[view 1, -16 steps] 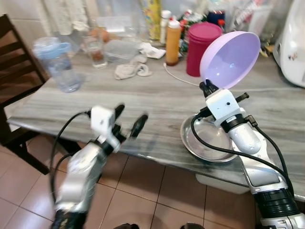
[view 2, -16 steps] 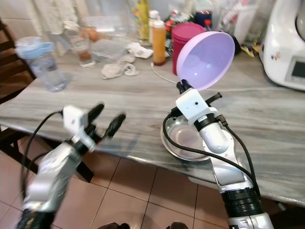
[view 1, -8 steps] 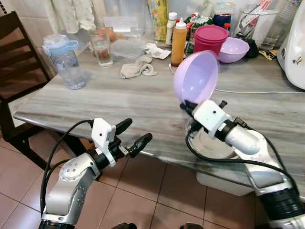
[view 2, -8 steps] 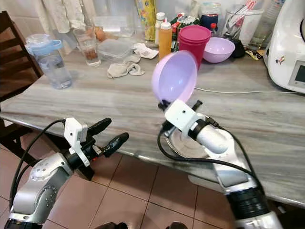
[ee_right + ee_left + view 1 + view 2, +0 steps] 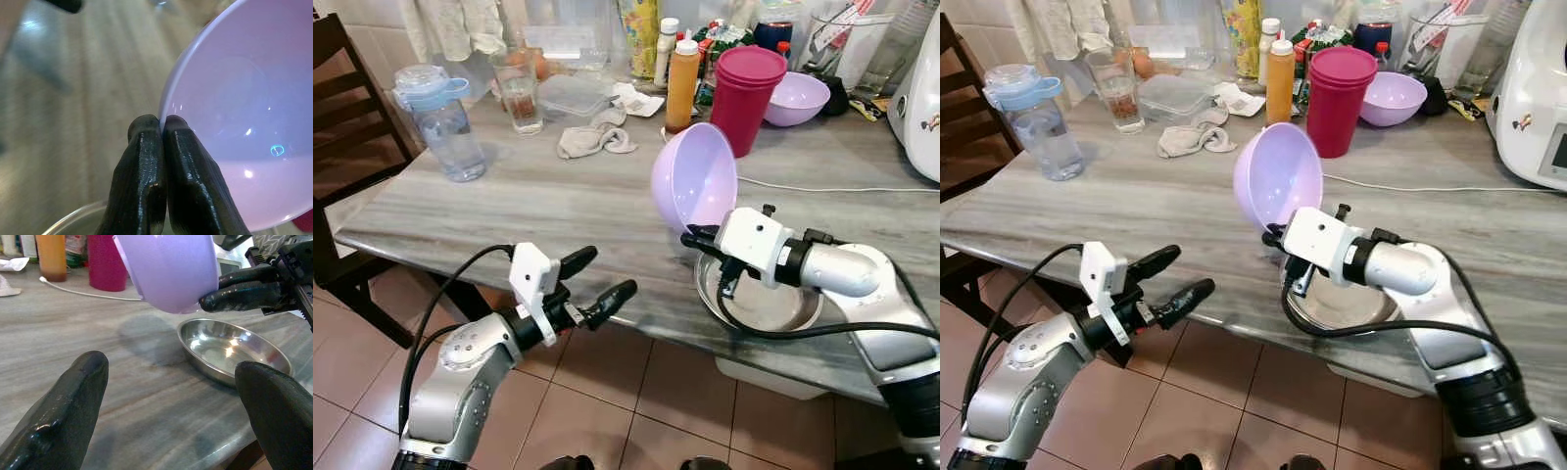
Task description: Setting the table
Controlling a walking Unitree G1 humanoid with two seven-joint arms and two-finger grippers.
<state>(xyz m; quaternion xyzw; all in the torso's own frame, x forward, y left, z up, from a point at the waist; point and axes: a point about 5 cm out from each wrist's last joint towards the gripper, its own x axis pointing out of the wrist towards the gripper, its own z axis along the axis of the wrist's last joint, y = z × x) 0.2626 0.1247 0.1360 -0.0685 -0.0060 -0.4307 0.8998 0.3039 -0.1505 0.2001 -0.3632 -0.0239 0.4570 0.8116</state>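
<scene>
My right gripper (image 5: 697, 238) is shut on the rim of a lilac bowl (image 5: 695, 178), held tilted on edge above the grey table (image 5: 509, 211); the fingers (image 5: 146, 161) pinch the bowl (image 5: 244, 137) rim. Just right of and below the bowl, a steel plate (image 5: 764, 299) lies near the table's front edge, also seen as the steel plate (image 5: 230, 350) in the left wrist view. My left gripper (image 5: 597, 279) is open in front of the table edge, above table height, with nothing between its fingers (image 5: 73, 401).
A second lilac bowl (image 5: 797, 98), a magenta tumbler (image 5: 746, 83), an orange bottle (image 5: 681, 70), a water jug (image 5: 438, 119), a glass (image 5: 519, 90), a cloth (image 5: 589, 142) and a white appliance (image 5: 922, 93) crowd the table's back. A dark chair (image 5: 342, 108) stands at left.
My right arm has lowered and swung the lilac bowl leftward, closer to the table. The left gripper has shifted slightly right. The camera has also moved a little.
</scene>
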